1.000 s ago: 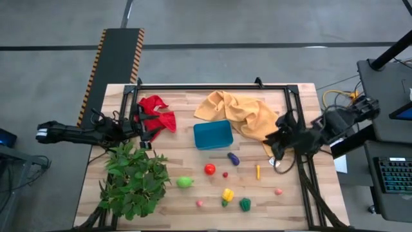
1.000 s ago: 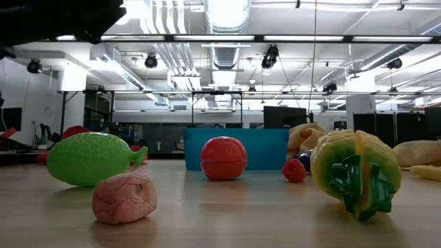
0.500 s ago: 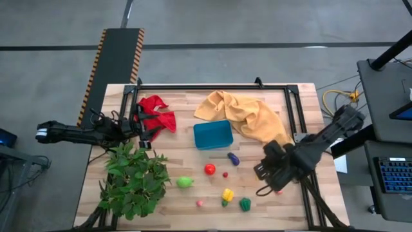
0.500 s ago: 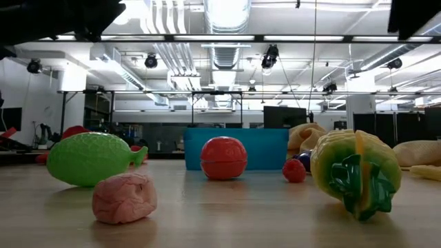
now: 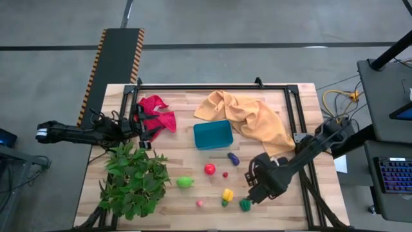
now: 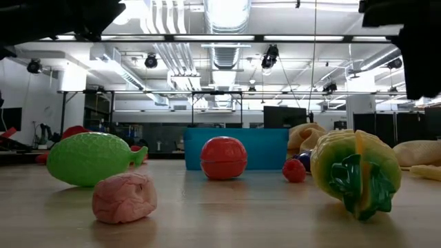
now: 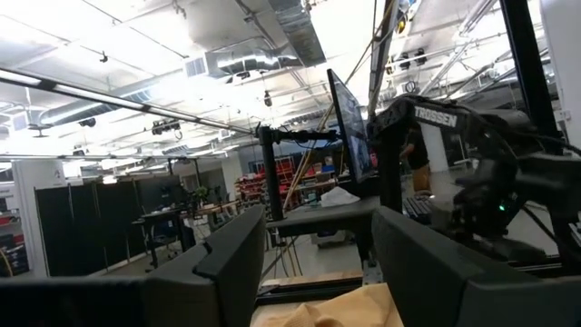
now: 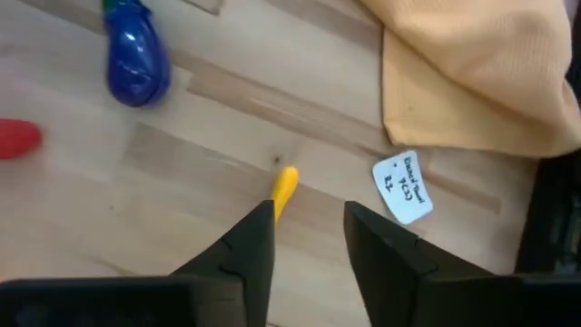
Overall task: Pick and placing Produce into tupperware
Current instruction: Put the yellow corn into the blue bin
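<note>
The right gripper (image 5: 257,191) hangs over the table's (image 5: 174,103) front right part, above the yellow stick (image 8: 283,186), its fingers (image 8: 250,238) partly open and empty. The tupperware (image 5: 213,135) sits mid-table, empty, beside the yellow cloth (image 5: 248,118). Around it lie the purple piece (image 5: 233,158), red ball (image 5: 210,169), green piece (image 5: 185,182) and yellow pepper (image 5: 227,194). The left gripper (image 5: 143,129) waits by the red cloth (image 5: 156,113), open and empty.

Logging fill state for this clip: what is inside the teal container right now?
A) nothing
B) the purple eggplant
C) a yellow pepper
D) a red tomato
A: in the high view the teal container shows only its bare floor, and the toy produce all lies on the wooden table in front of it.
</note>
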